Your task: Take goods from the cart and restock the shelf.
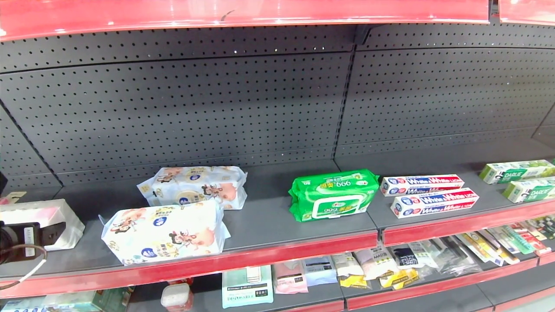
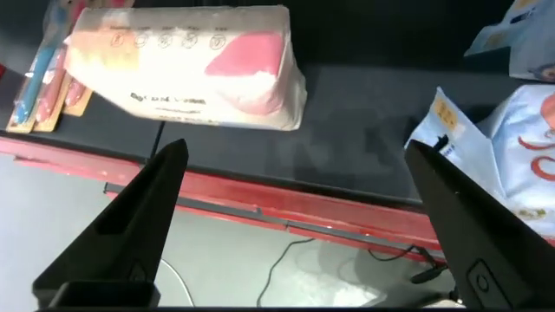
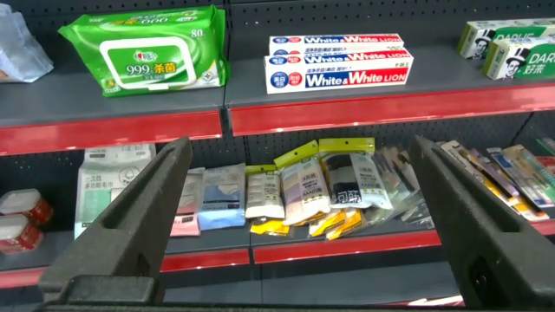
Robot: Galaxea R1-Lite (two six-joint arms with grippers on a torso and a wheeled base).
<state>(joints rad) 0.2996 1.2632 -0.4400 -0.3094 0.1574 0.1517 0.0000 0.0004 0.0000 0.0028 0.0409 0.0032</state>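
Observation:
The dark shelf [image 1: 269, 216] holds two white cartoon-print wipes packs [image 1: 167, 232] [image 1: 195, 186], a green wipes pack [image 1: 331, 195] and two white toothpaste boxes [image 1: 429, 195]. A white-and-pink pack [image 1: 43, 219] lies at the shelf's far left. My left gripper [image 2: 295, 149] hangs open and empty in front of the shelf's red lip, just short of that white-and-pink pack [image 2: 191, 65]. My right gripper [image 3: 299, 146] is open and empty too. It faces the lower shelf's hanging packets [image 3: 303, 186], below the green wipes pack [image 3: 152, 52] and the toothpaste boxes [image 3: 338, 65].
Green toothpaste boxes [image 1: 518, 180] lie at the shelf's far right. Bare shelf surface lies between the cartoon packs and the green pack. The lower shelf [image 1: 303, 299] carries small packets, a mask pack [image 1: 247, 286] and toothbrush packs [image 1: 498, 247]. A red shelf edge [image 1: 243, 13] overhangs above.

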